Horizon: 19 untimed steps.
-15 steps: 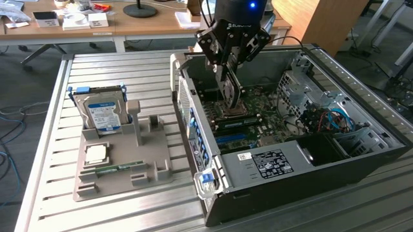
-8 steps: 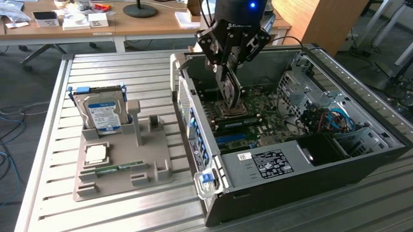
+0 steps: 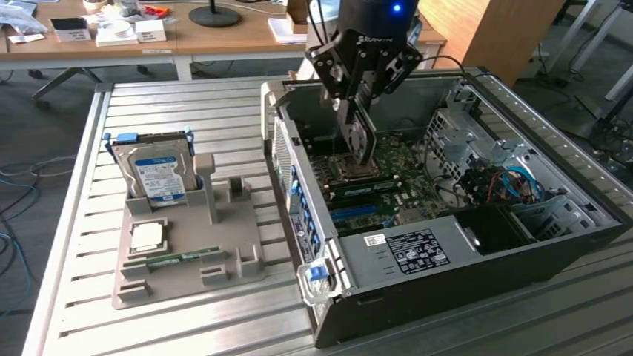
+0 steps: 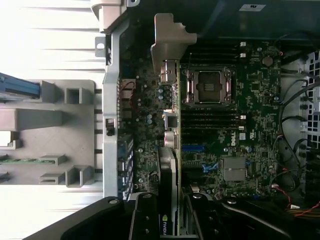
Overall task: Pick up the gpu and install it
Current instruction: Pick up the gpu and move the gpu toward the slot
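The gpu [image 3: 361, 141] hangs edge-down inside the open computer case [image 3: 445, 245], just above the green motherboard [image 3: 390, 182]. My gripper [image 3: 354, 111] is shut on the card's upper edge. In the wrist view the gpu [image 4: 172, 165] shows edge-on as a thin strip, its pale metal bracket [image 4: 167, 42] at its top end and my gripper [image 4: 172, 222] clamped on both sides. The card runs beside the CPU socket [image 4: 207, 87], over the board's slots. I cannot tell whether its lower edge touches a slot.
A grey parts holder [image 3: 188, 245] lies on the slatted metal table at the exterior view's left. It carries a silver hard drive with blue label [image 3: 153, 174], a small chip [image 3: 148, 236] and a green memory stick [image 3: 183, 257]. Cables [image 3: 505, 185] lie at the case's right side.
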{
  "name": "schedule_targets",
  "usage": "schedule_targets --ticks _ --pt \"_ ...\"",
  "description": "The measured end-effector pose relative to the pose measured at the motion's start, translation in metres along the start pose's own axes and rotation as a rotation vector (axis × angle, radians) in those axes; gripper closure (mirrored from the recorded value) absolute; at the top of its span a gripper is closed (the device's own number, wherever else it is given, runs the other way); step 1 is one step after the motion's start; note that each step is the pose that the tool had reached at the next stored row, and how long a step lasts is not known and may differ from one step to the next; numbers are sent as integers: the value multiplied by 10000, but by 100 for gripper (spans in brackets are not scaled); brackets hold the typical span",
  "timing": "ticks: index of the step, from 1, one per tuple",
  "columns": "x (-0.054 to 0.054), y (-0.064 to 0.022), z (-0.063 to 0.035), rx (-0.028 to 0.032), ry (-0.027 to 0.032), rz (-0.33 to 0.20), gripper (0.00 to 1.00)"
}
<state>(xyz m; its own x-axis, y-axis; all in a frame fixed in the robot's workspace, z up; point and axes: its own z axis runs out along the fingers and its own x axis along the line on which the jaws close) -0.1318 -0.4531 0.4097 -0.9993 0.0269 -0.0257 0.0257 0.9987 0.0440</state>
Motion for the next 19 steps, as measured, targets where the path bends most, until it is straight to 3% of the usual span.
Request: schedule_targets --ticks 7,19 --pt "-113 9 3 0 0 -2 73" --pt "-164 13 5 -12 0 0 73"
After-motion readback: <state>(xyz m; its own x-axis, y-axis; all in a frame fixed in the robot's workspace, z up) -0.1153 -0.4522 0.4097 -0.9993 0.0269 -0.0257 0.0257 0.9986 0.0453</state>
